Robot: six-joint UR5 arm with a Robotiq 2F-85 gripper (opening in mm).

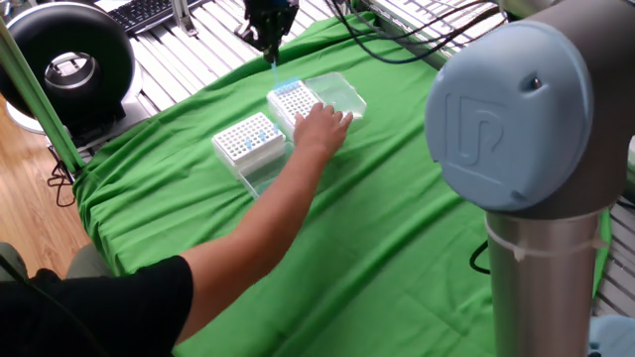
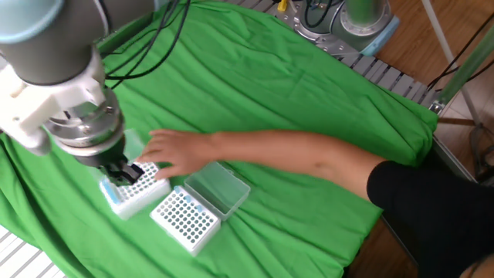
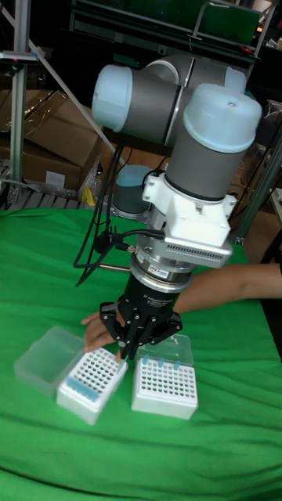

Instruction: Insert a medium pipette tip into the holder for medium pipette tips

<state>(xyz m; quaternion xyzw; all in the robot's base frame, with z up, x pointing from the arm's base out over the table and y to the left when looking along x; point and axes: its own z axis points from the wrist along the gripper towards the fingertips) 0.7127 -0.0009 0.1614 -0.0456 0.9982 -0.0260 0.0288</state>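
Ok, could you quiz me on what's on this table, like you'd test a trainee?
1. True or false: the person's hand is at the rack farther from the claw, not near the claw.
2. How many white racks sit on the cloth? A one, B two, C three.
3. Fill in: the cloth is ___.
Key: 1 false, the hand is at the rack nearest the claw. 2 B. 3 green.
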